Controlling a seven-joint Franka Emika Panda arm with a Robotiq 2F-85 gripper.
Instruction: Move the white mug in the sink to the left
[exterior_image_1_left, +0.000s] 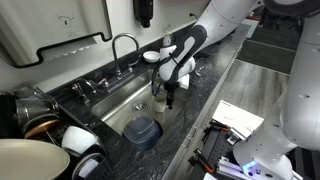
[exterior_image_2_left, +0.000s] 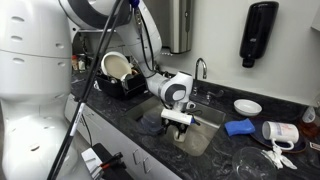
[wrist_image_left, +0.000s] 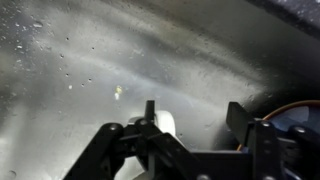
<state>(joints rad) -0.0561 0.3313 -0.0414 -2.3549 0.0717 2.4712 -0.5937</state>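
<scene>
The gripper hung low in the sink with its jaws apart, and the mug stood just below it, between the jaws but close to one finger, not in the middle.

The tool gapes above the droplet-speckled sink, white mug beside one finger.

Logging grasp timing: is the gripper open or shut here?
Open. In the wrist view the gripper is spread wide inside the sink; the white mug shows only partly beside one finger, not clamped.
</scene>
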